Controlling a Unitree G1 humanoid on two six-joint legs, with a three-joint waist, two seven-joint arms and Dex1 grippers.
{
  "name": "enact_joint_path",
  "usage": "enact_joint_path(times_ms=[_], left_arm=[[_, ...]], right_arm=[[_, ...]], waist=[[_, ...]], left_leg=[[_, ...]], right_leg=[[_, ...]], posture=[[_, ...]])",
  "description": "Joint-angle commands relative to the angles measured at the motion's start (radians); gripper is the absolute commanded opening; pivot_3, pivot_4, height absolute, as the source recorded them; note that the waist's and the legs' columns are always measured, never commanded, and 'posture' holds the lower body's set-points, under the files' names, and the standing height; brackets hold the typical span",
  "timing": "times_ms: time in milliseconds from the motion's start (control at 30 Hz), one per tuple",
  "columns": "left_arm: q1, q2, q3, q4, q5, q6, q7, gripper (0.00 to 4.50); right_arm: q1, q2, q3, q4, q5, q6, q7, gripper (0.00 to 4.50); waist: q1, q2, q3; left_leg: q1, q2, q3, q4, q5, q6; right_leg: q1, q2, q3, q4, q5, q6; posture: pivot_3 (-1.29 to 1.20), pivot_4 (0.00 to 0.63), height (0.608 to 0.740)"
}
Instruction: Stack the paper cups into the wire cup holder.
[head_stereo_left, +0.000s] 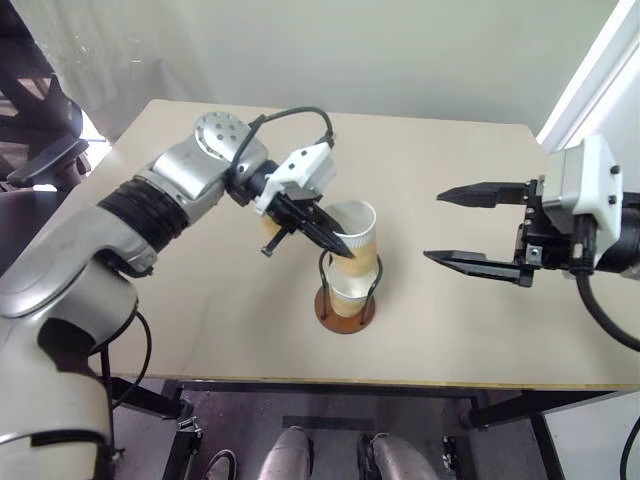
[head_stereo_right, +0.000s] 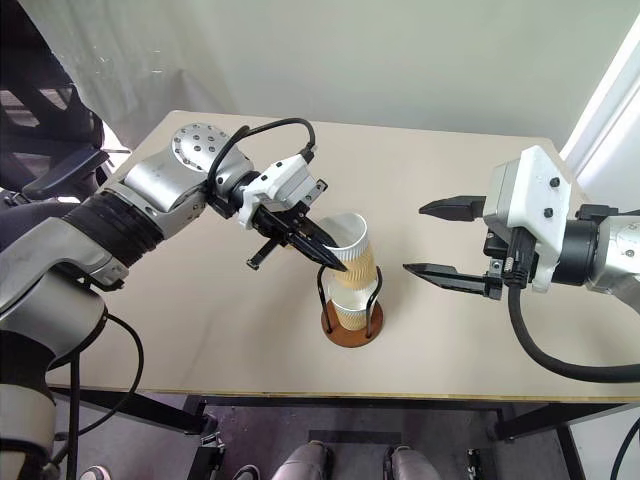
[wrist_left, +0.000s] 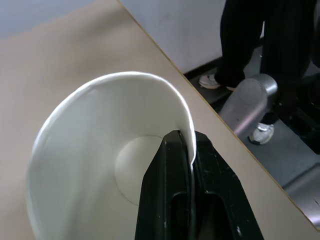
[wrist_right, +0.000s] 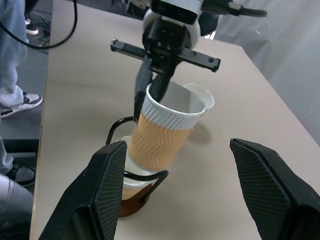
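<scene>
A light beige table (head_stereo_left: 200, 290) carries the things. On it stands the wire cup holder (head_stereo_left: 346, 310), its round reddish-brown base flat on the tabletop, near the front edge. It lies just below the left gripper (head_stereo_left: 335, 240) and well apart from the right gripper (head_stereo_left: 440, 228).

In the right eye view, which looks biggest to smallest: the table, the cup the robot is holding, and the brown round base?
1. The table, by far the largest.
2. The held paper cup, pinched at its rim by the left tool.
3. The brown base of the wire cup holder, partly hidden by a cup, so clearly smaller.
</scene>
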Motion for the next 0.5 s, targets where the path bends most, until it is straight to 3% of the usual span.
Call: enact_joint_path(times_ms=[33,500], left_arm=[[-0.036,-0.013,-0.003,0.013,-0.001,-0.043,-0.043,0.05],[-0.039,-0.049,-0.002,0.013,-0.001,-0.047,-0.043,0.05]], right_arm=[[-0.005,-0.02,-0.046,-0.027,0.027,-0.002,-0.029,3.38],[0.019,-0.053,-0.067,-0.048,0.073,0.001,-0.073,3.38]], waist=[[0.001,0.0,0.0],[0.001,0.001,0.0]], left_leg=[[-0.001,-0.001,0.0,0.001,0.0,0.001],[-0.005,-0.005,0.001,0.012,-0.003,0.007]], right_leg=[[0.0,0.0,0.0,0.0,0.0,0.001],[0.0,-0.002,0.004,0.0,0.003,0.008]], posture=[[0.0,0.15,0.74],[0.0,0.15,0.74]])
